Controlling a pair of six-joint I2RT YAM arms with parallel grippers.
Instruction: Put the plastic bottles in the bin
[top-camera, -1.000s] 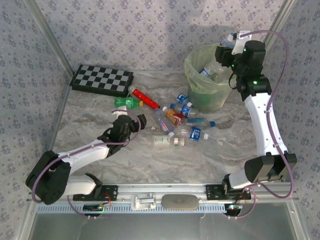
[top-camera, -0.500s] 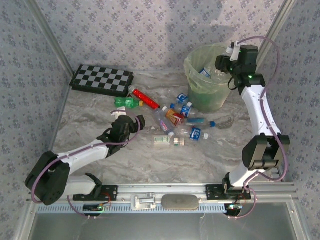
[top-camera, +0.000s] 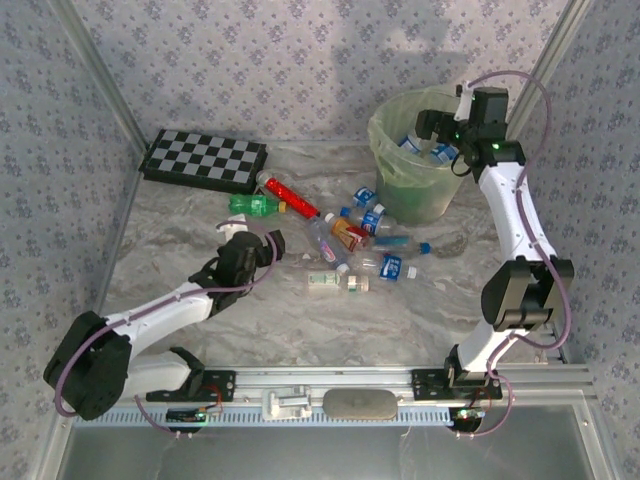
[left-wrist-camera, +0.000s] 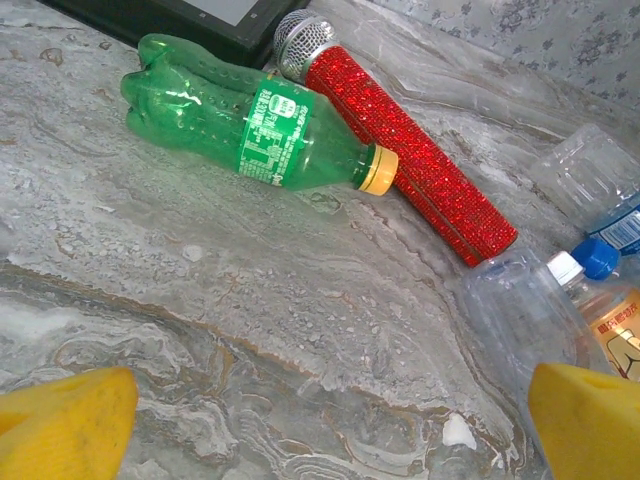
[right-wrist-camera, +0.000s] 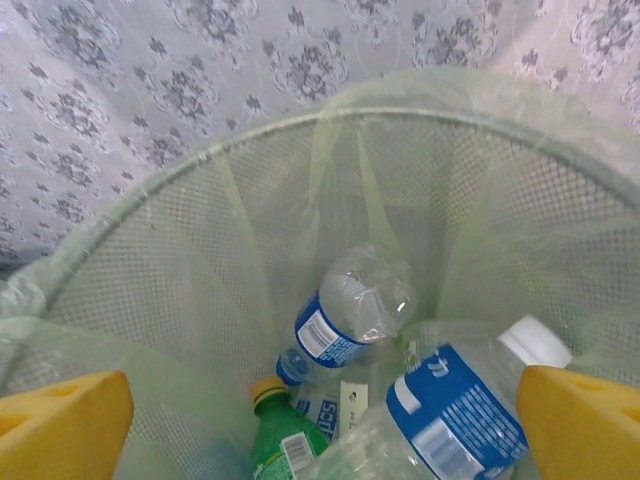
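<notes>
Bottle (left-wrist-camera: 255, 140): green, laid crosswise ahead-left of left fingers (left-wrist-camera: 60, 425), cap turned right.
Left fingers: spread, empty, nearer.
Right fingers (right-wrist-camera: 585, 420): spread, empty, held over bin (right-wrist-camera: 200, 170).

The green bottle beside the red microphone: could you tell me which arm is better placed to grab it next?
Left, I'd say. The left gripper, open, sits just short of the green bottle, facing it; the right gripper, also open, is over the bin.
</notes>
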